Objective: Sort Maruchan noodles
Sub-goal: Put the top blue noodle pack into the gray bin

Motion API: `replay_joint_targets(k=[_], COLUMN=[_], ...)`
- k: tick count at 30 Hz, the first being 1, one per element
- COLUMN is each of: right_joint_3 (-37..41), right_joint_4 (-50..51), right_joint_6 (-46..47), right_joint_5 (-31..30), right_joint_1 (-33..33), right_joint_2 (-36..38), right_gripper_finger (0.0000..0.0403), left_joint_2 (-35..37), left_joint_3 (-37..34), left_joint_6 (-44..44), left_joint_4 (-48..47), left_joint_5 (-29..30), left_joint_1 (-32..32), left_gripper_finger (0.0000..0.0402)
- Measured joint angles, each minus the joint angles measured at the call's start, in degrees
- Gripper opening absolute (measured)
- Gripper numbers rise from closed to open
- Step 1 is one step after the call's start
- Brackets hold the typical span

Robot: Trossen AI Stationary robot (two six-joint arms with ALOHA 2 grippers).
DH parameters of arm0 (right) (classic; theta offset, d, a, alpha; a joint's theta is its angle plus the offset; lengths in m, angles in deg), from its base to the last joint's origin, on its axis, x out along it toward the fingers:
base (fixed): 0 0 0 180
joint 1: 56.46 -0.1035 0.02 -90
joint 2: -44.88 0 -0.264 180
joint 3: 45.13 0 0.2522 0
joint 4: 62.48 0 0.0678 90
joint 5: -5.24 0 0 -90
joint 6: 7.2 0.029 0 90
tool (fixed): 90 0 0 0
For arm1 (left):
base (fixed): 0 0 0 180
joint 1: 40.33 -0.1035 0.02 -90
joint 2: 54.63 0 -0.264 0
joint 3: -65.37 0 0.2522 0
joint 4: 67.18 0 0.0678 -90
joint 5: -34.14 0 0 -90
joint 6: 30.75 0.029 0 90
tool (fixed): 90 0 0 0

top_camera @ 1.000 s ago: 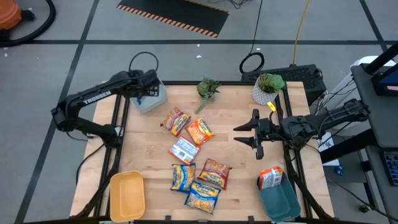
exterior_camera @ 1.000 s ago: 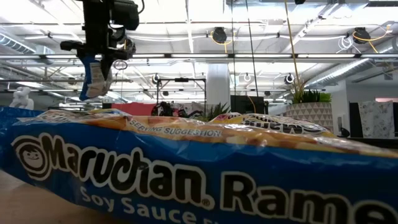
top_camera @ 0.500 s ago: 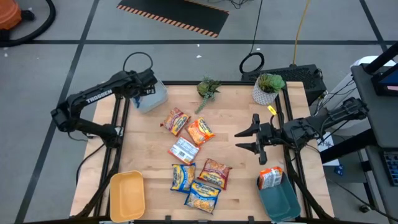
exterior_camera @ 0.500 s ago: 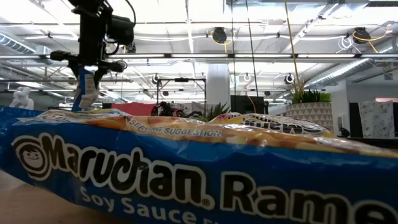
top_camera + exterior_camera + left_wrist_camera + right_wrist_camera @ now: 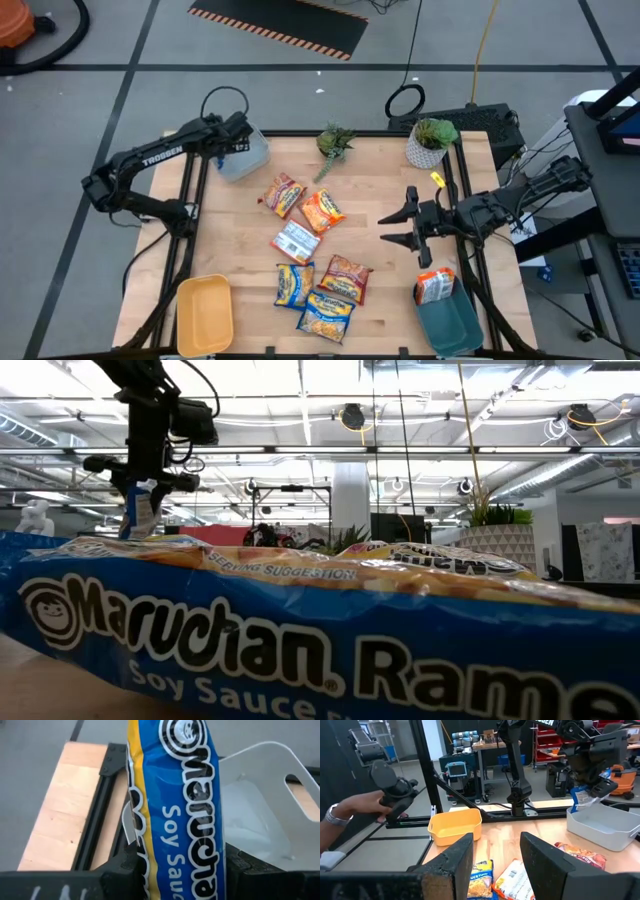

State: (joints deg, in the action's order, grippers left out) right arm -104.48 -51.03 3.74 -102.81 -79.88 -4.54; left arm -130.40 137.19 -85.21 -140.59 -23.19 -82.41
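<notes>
My left gripper [image 5: 236, 146] hangs at the table's far left over the grey bin [image 5: 252, 158], shut on a blue-and-yellow Maruchan noodle packet [image 5: 175, 795]. The right wrist view shows that packet [image 5: 581, 795] just above the bin [image 5: 605, 827]. Several more packets lie flat mid-table: orange ones [image 5: 322, 210], a white one [image 5: 296, 241], a red one [image 5: 346, 277] and blue-and-yellow ones [image 5: 327, 313]. One blue packet [image 5: 300, 640] fills the low view. My right gripper [image 5: 412, 226] stands open and level above the table's right side, holding nothing. My left gripper pinches the blue-and-yellow packet between its two fingers, one on each flat face [image 5: 172, 870]. The fingers slant down from above and hold it near its upper end [image 5: 142, 485]. The packet hangs on edge below them, lifted clear over the grey bin.
A yellow bin [image 5: 205, 315] sits at the near left corner. At the near right, an orange packet [image 5: 435, 285] sits in a teal bin [image 5: 452, 325]. Two plants [image 5: 335, 145] [image 5: 430, 140] sit along the far edge. A person's hand [image 5: 370, 805] holds a controller beyond the table.
My left gripper has sunk toward the grey bin and drifted a little toward the table's left edge, still shut on the blue-and-yellow packet, which hangs lower now.
</notes>
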Motion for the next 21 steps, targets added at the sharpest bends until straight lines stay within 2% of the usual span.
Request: replay_joint_targets(k=[5, 14, 17, 21], right_joint_3=[0.01, 0.87, 0.87, 0.87], right_joint_4=[0.41, 0.13, 0.13, 0.13], right_joint_6=[0.39, 1.9, 1.92, 1.88], right_joint_5=[-0.02, -0.13, -0.13, -0.21], right_joint_1=[0.0, 0.0, 0.0, 0.04], right_joint_2=[0.01, 0.01, 0.01, 0.01], right_gripper_finger=[0.0155, 0.0155, 0.0155, 0.0155], left_joint_2=[0.02, 0.02, 0.02, 0.02], left_joint_3=[0.0, 0.0, 0.28, 2.7], left_joint_6=[4.5, 8.44, 11.7, 21.98], left_joint_4=[0.0, 0.13, 1.14, 1.47], left_joint_5=[-0.11, 0.61, -0.46, -2.54], left_joint_1=[0.07, 1.33, 1.33, 1.38], left_gripper_finger=[0.0175, 0.0284, 0.0294, 0.0296])
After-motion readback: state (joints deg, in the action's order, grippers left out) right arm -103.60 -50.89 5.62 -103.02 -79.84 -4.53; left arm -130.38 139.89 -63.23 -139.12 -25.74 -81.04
